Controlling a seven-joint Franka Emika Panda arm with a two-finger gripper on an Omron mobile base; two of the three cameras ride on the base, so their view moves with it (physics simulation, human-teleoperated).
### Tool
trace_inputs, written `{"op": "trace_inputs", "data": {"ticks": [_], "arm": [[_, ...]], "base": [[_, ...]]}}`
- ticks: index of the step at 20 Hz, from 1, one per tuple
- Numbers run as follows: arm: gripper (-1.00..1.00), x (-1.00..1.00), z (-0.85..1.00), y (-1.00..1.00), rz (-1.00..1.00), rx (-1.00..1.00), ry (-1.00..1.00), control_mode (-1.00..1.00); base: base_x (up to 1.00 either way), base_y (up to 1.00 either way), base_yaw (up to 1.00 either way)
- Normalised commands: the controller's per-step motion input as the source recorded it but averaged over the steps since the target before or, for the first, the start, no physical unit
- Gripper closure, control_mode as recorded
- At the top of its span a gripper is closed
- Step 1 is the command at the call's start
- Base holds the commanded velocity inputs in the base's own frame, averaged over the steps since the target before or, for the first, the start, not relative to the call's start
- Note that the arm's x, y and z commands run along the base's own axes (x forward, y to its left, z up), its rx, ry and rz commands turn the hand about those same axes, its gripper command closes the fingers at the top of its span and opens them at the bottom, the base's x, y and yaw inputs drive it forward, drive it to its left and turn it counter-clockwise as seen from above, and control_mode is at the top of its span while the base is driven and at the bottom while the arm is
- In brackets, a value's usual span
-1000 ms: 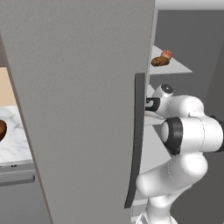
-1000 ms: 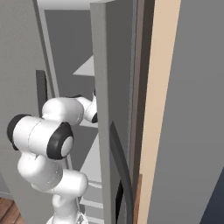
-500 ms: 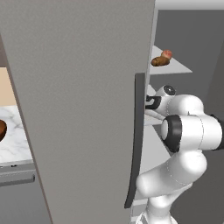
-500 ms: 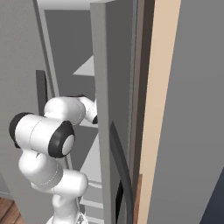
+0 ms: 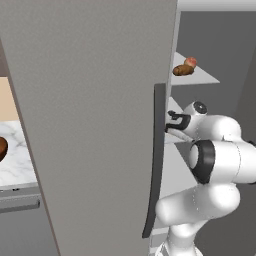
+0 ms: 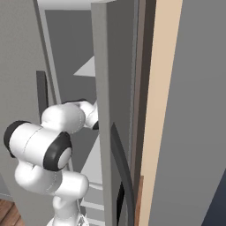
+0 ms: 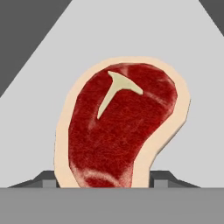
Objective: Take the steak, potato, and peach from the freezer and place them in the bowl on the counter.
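Steak (image 7: 120, 127): red slab with pale fat rim and white T-shaped bone mark, centre of the hand view; held clear of a pale grey shelf (image 7: 192, 65), its lower edge running down between the 2 finger tips.
Gripper (image 7: 104, 181): 2 dark fingertips (image 7: 48, 179) at the bottom of the hand view, 1 on each side of the steak's lower end, drawn in close against its rim; reads as gripping the steak.
Arm (image 5: 220, 150): white with dark joints, right of centre in the left base view, reaching left behind the door edge into the freezer (image 5: 90, 100); lower left in the right base view.
Freezer door: wide flat grey panel across the left and centre of the left base view, dark vertical handle (image 5: 155, 160) at its right edge.
Potato (image 5: 182, 70): brown lump on an upper shelf, upper right of the left base view.
Peach (image 5: 190, 62): pinkish ball touching the potato, just behind it.
Bowl (image 5: 2, 148): dark reddish-brown, cut off at the left edge of the left base view, on the counter (image 5: 15, 165).
Counter: white marble, lower left.
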Motion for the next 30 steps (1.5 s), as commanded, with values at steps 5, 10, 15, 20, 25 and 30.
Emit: {"op": "trace_inputs", "data": {"ticks": [5, 10, 15, 20, 25, 30], "arm": [[1.00, -0.51, 0.00, -0.03, -0.01, 0.00, 0.00, -1.00], [1.00, -0.28, 0.15, 0.00, -0.03, 0.00, 0.00, -1.00], [1.00, -0.04, 0.19, 0.00, -0.08, 0.00, 0.00, -1.00], [1.00, -0.09, 0.30, -0.06, -0.06, 0.00, 0.00, -1.00], [1.00, -0.07, 0.20, -0.10, -0.02, 0.00, 0.00, -1.00], [1.00, -0.09, 0.11, -0.01, 0.00, 0.00, 0.00, -1.00]], "base": [[0.00, 0.00, 0.00], [0.00, 0.00, 0.00], [0.00, 0.00, 0.00], [0.00, 0.00, 0.00], [0.00, 0.00, 0.00], [0.00, 0.00, 0.00]]}}
